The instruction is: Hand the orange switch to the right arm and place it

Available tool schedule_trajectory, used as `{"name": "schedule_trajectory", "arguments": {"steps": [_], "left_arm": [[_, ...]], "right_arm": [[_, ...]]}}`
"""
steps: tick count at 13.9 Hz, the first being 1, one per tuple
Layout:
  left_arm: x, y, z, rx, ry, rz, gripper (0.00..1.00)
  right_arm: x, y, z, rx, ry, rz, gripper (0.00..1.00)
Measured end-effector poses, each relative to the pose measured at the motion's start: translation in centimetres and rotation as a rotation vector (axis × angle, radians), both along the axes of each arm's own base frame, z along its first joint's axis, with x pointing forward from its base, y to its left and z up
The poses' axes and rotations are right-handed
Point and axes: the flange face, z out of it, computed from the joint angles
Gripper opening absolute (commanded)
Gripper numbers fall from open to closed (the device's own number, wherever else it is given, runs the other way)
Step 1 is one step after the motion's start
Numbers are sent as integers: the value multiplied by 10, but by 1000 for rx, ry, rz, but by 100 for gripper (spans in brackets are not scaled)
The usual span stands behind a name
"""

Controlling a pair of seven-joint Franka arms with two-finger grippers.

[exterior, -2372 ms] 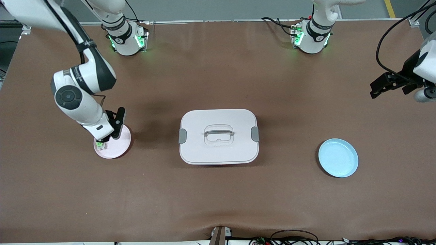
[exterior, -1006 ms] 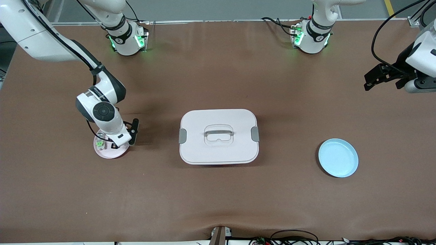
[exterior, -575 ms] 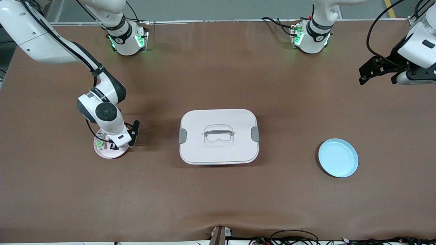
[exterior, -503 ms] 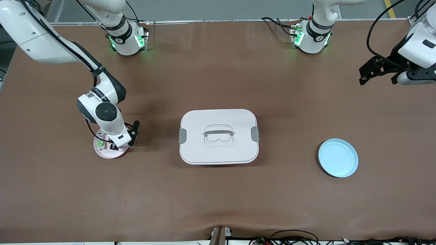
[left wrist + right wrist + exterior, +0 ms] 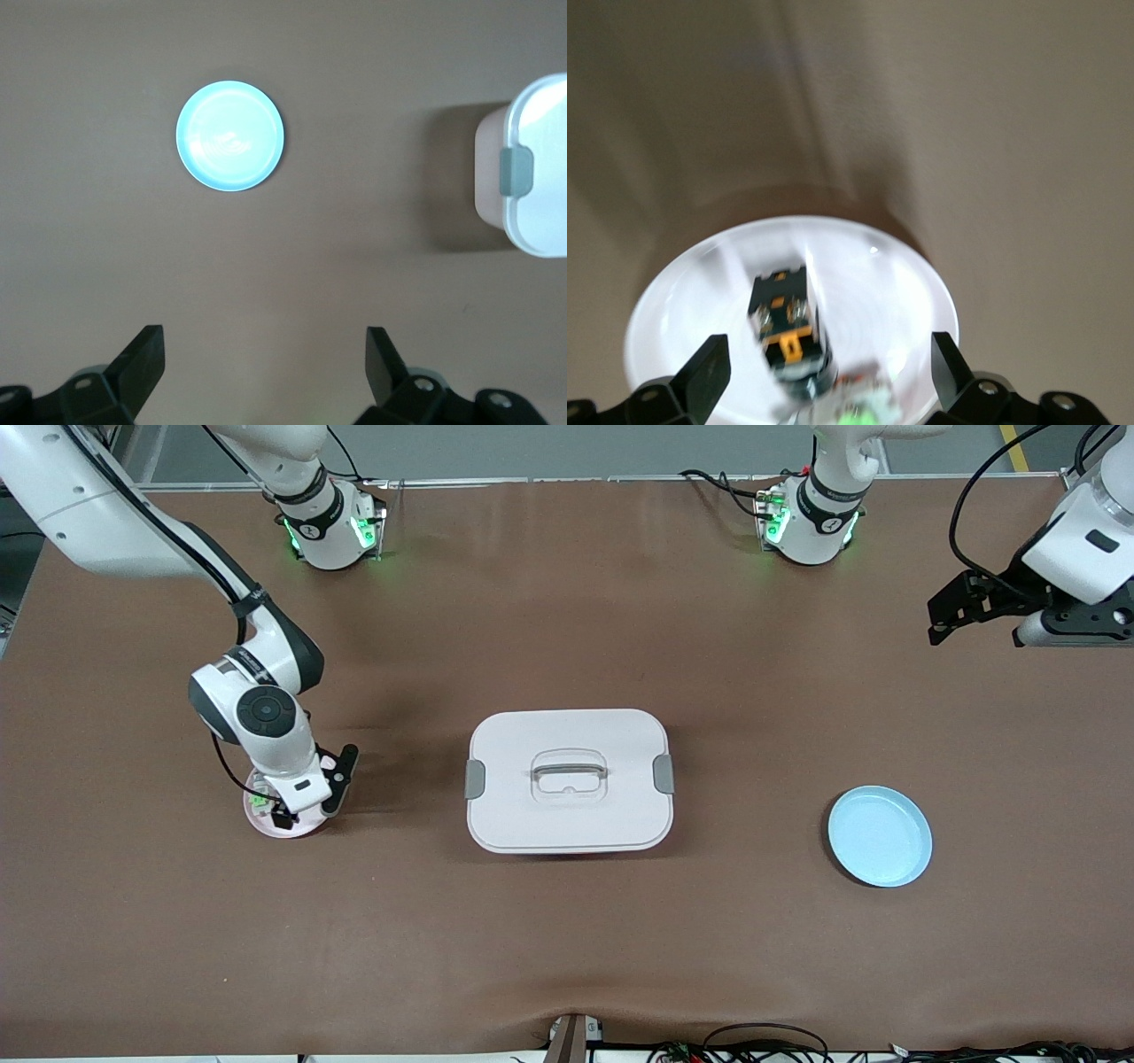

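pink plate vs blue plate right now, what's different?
The pink plate carries the orange switch and a green-lit switch; the blue plate holds nothing. The pink plate lies at the right arm's end of the table, the blue plate at the left arm's end. The right gripper hangs open over the pink plate; the left gripper, also open, is not over the blue plate. Both are round and lie flat on the table.

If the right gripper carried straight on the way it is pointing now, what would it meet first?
Most likely the orange switch, which lies on the pink plate between the open jaws of the right gripper. The green-lit switch sits close beside it, so depth leaves some doubt. The left gripper waits over bare table.
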Motion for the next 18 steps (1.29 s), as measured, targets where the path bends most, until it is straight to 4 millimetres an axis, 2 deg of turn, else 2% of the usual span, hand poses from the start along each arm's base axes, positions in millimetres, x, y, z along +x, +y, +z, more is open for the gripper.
{"name": "schedule_trajectory", "arguments": {"steps": [3, 6, 11, 14, 18], "left_arm": [[-5, -9, 1, 5, 24, -19, 100], [-6, -7, 8, 4, 14, -15, 100], [-7, -6, 14, 2, 2, -14, 100], [-7, -3, 19, 0, -8, -8, 100], [-7, -1, 20, 0, -7, -4, 100]], "right_arm": [[0, -3, 60, 37, 18, -187, 100], [-4, -13, 120, 73, 57, -364, 100], [-11, -47, 205, 161, 26, -673, 100], [-18, -42, 254, 145, -78, -934, 100], [-18, -51, 358, 167, -168, -1084, 100]]}}
